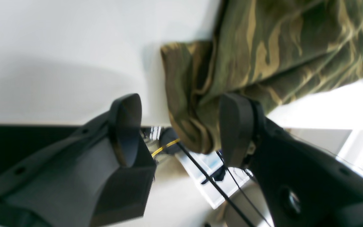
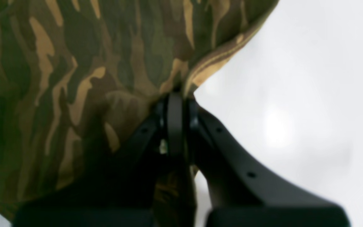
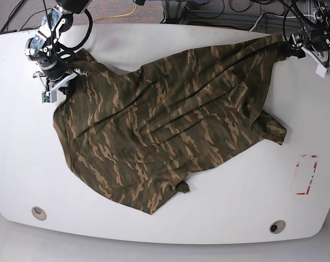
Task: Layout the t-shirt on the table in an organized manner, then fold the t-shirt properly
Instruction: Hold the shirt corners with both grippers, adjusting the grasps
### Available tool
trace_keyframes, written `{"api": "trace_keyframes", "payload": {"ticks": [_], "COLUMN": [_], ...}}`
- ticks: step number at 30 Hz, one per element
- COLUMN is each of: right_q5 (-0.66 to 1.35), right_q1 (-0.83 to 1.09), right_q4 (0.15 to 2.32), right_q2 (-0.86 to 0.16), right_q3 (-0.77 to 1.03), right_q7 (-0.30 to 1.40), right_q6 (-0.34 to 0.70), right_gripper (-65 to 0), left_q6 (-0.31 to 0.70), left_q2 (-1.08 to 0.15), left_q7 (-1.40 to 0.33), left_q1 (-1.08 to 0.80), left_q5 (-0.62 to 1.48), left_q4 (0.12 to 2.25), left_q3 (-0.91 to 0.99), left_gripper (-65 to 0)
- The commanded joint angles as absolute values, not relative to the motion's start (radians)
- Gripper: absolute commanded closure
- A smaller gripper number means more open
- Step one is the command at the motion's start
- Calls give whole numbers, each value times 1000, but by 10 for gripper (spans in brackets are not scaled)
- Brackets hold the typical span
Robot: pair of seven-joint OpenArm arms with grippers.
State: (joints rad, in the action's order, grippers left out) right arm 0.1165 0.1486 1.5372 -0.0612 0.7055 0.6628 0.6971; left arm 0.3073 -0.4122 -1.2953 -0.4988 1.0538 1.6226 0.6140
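2 arms of mine work at the far corners of the white tabletop (image 3: 165,224), and the camouflage t-shirt (image 3: 170,131) lies spread between them.

Left wrist view: my left fingers (image 1: 181,130) stand well apart, 1 dark pad (image 1: 126,129) on the left and the other on the right. A bunched fold of the t-shirt (image 1: 263,53) hangs down in the gap, lying against the right pad and clear of the left one, so nothing is clamped. The cloth drapes over the tabletop (image 1: 58,47) edge here, with cables and a pale bin blurred below.

Right wrist view: my right fingers (image 2: 175,104) are pressed fully together on a pinch of the t-shirt (image 2: 74,78), right at its hemmed edge. The cloth fans out from that pinch and fills the left of the view; bare tabletop (image 2: 310,94) fills the right.

Base view: the t-shirt covers the middle of the tabletop, wrinkled and slanted, running from the far left corner to the far right corner, with 1 sleeve poking out on the right and a small flap at its near edge. My right fingers (image 3: 59,85) sit on the cloth at the far left; my left fingers (image 3: 289,48) sit at its far right tip. A red rectangular mark (image 3: 306,174) lies near the right edge, apart from the cloth, and 2 round holes (image 3: 39,212) sit along the near edge.
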Motion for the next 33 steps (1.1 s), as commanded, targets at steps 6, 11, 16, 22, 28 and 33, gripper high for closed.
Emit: {"api": "trace_keyframes", "payload": {"ticks": [6, 11, 16, 22, 28, 33], "right_q5": [101, 101, 101, 97, 97, 99], "right_q1": [151, 151, 150, 147, 143, 143], "right_q4": [1543, 1543, 1543, 1543, 1543, 1543], "right_q2": [-68, -70, -71, -71, -71, -71], "right_q3": [704, 704, 704, 704, 704, 704], "right_q7": [694, 694, 694, 694, 694, 694], "right_q6": [698, 698, 698, 698, 698, 698], "right_gripper": [-16, -16, -16, -16, -17, -17], "left_q6": [308, 311, 311, 311, 311, 311], "left_q2": [-423, -397, -372, -372, -374, -374], "left_q7": [-1256, -1253, -1253, -1253, -1253, -1253], "left_q1": [-473, -458, -456, -456, -456, -456], "left_q5": [961, 914, 885, 871, 851, 816], "left_q4": [1633, 1633, 1633, 1633, 1633, 1633], "left_q3": [545, 524, 524, 524, 526, 526], "left_gripper": [-360, -358, -358, -258, -128, -111]}}
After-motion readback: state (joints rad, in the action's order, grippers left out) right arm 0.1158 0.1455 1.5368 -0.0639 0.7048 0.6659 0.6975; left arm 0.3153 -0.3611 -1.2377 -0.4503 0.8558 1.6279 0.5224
